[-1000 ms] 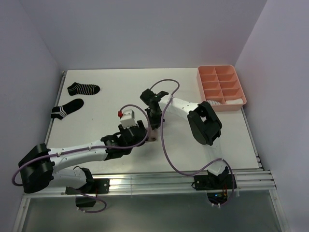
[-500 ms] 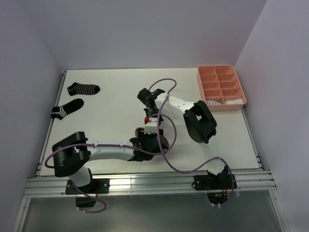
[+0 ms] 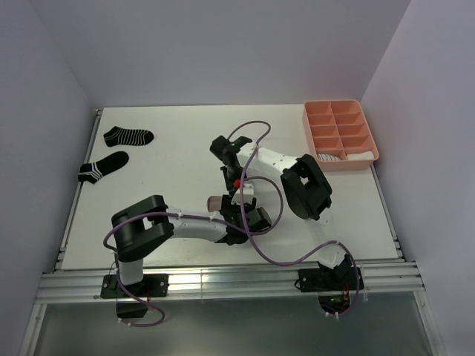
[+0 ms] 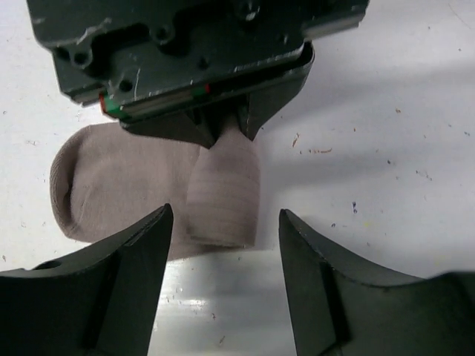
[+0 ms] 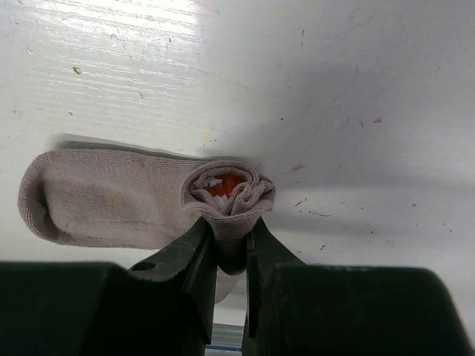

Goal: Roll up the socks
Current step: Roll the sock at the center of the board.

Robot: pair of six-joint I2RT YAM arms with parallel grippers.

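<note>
Taupe and half rolled, one sock [image 5: 111,196] lies mid-table [image 3: 185,133], its rolled end pinched tight by the right gripper [image 5: 230,245], while the left gripper [image 4: 223,219] stands spread on either side of the roll without touching it. Two black striped socks [image 3: 128,136] [image 3: 104,166] lie apart at the far left. One pink tray [image 3: 341,102] at the far right holds two pale socks [image 3: 361,156] [image 3: 332,157], one in each of its nearest compartments.
</note>
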